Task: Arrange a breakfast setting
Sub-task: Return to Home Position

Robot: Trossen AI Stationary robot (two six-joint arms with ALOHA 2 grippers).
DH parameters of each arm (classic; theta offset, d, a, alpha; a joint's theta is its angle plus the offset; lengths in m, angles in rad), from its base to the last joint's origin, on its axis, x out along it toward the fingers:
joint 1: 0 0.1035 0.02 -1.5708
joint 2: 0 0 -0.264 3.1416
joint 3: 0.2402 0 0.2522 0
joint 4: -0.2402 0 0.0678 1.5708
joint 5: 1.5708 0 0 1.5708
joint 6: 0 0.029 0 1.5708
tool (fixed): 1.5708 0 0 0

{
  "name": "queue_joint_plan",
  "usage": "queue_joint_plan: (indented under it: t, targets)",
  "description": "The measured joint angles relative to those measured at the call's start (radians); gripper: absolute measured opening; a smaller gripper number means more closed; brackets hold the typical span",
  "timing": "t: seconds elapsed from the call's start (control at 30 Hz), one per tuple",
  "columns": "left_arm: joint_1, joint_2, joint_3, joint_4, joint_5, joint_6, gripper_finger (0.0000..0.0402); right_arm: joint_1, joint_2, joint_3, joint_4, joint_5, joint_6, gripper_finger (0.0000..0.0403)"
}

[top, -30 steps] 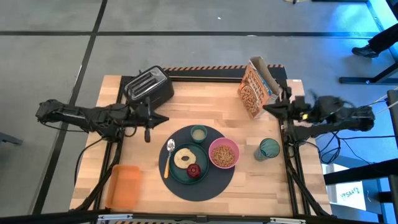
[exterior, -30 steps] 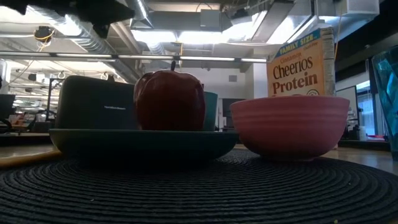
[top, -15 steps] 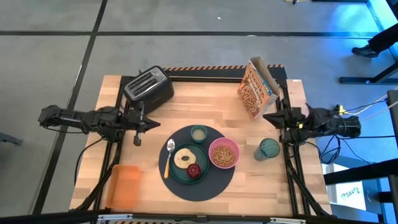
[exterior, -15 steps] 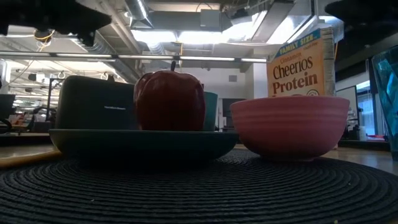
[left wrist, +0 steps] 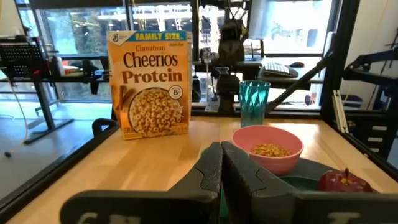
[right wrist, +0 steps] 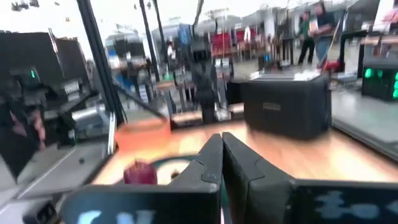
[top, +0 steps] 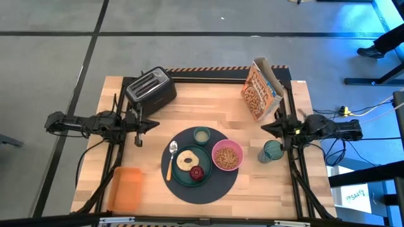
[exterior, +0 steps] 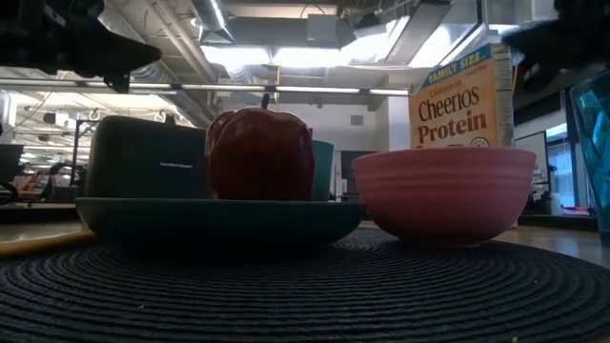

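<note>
I see a round woven mat point(exterior: 315, 286), dark with thin ringed ridges. The round plate point(top: 179, 176) is deep teal, the round bowl point(exterior: 444, 195) is pink, the shiny apple point(exterior: 259, 152) is dark red and the bagel point(top: 180, 161) is pale tan. The small cup point(top: 201, 135) is pale green. The spoon point(top: 169, 169) has an orange handle. The glass tumbler point(left wrist: 254, 101) is teal with a zigzag pattern. The cardboard cereal box point(left wrist: 150, 85) is yellow with brown letters. The boxy toaster point(top: 150, 88) is black and the flat tray point(top: 127, 188) is orange.

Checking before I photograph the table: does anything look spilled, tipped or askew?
Nothing spilled or tipped. The teal tumbler stands off the round dark mat, near the right gripper; the cereal box is open on top.
</note>
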Motion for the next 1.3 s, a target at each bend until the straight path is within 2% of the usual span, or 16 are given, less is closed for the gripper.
queue_joint_plan:
  t: [0.33,0.63,0.9,1.3]
  targets:
    - [0.000,-0.002,-0.074,0.007,0.033,-0.039,0.0001,0.000,0.000,-0.134,0.085,0.002,0.042,0.0000]
    - [0.000,-0.002,-0.148,0.005,0.045,-0.057,0.0001,0.000,0.000,-0.195,0.150,-0.002,0.045,0.0000]
    - [0.000,-0.010,-0.148,-0.010,0.044,-0.047,0.0001,0.000,0.000,-0.201,0.155,-0.029,-0.025,0.0000]
    - [0.000,-0.010,-0.148,-0.012,0.048,-0.071,0.0001,0.000,0.000,-0.201,0.151,-0.029,-0.029,0.0000]
